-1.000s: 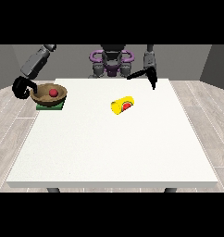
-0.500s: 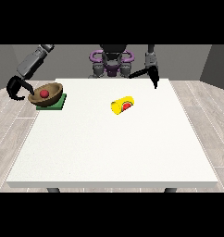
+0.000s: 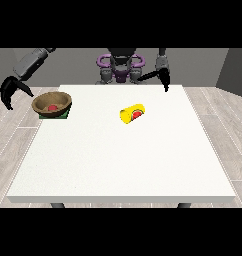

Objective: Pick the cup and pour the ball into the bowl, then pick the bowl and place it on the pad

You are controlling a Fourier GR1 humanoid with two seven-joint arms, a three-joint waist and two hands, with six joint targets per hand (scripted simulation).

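A brown bowl (image 3: 52, 104) rests on a green pad (image 3: 63, 115) at the table's far left, with a red ball (image 3: 53, 107) inside it. A yellow cup (image 3: 132, 114) lies on its side near the middle of the table, the red picture on its outside facing the camera. The hand at the view's left (image 3: 10, 90) hangs off the table's left edge, apart from the bowl, fingers spread and holding nothing. The hand at the view's right (image 3: 165, 79) hovers over the far edge with fingers pointing down, holding nothing.
The white table (image 3: 123, 160) stretches towards the camera. The robot's torso (image 3: 121, 67) stands behind the far edge. Grey plank floor surrounds the table.
The hand at the view's left has let go of the bowl and drawn back to the left, off the table. The bowl now sits flat on the pad. The other hand has risen slightly.
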